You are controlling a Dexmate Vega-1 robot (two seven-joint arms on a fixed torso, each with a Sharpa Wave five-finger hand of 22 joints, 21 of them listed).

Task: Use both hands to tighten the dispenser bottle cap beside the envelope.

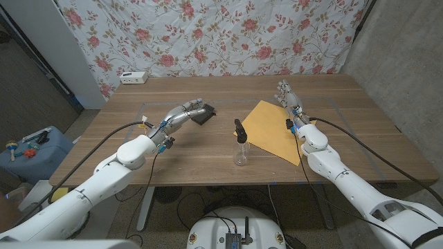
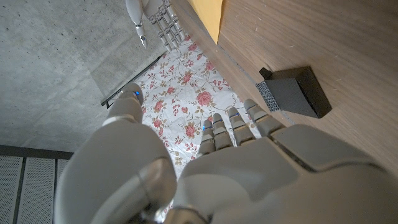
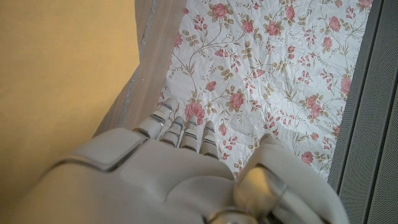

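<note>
On the wooden worktop (image 1: 208,155), a small clear bottle (image 1: 240,153) with a black dispenser cap (image 1: 239,128) stands upright just beside the near left edge of the yellow envelope (image 1: 274,128), with neither robot hand touching it. The left robot hand (image 1: 181,115) is held out with fingers extended, empty, next to a small black box (image 1: 203,115). The right robot hand (image 1: 291,102) is raised over the envelope's far side, fingers straight and apart, holding nothing.
</note>
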